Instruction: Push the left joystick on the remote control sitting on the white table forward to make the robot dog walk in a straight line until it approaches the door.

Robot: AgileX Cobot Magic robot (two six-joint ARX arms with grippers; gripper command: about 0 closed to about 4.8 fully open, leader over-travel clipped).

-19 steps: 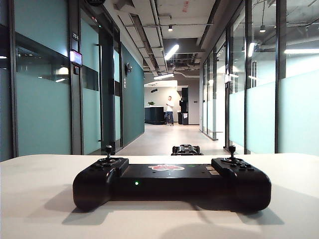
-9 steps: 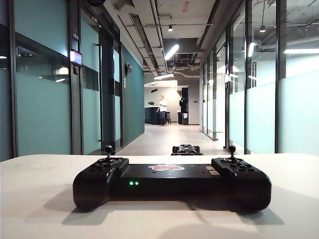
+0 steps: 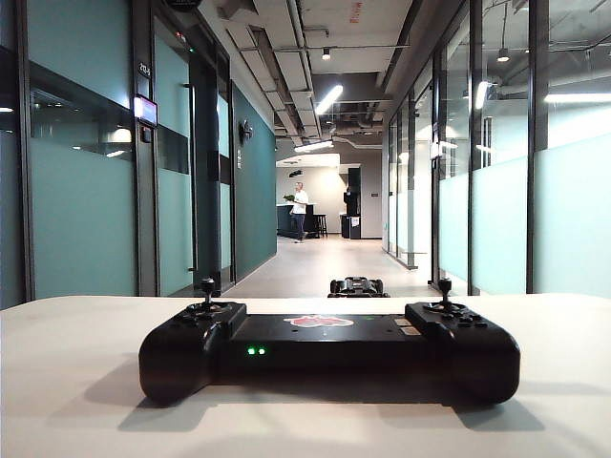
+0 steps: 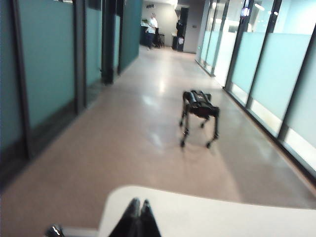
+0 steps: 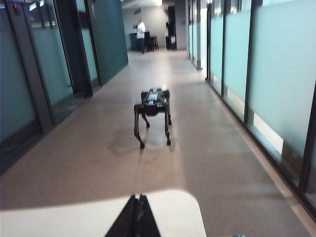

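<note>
The remote control (image 3: pixel 329 358) sits flat on the white table (image 3: pixel 76 382), and neither arm shows up in the exterior view. Left gripper (image 4: pixel 136 220) has its two dark fingers pinched together, nothing between them, hanging above a rounded table corner. Right gripper (image 5: pixel 137 217) is the same deal: fingers pressed tight, empty, above the opposite corner. So both are well apart from the remote control.

On the remote control, the left joystick (image 3: pixel 207 285) stands upright on the left handle, its twin, the right joystick (image 3: pixel 444 286), on the other handle. Two green LEDs (image 3: pixel 255 351) glow on the near face, with a red-white logo (image 3: pixel 320 322) on top of the middle bar.

Beyond the remote control, the robot dog (image 5: pixel 153 111) stands on all four legs on the corridor floor, facing away. Way past it, a person in a white shirt (image 3: pixel 300 203) is at the far end.
</note>
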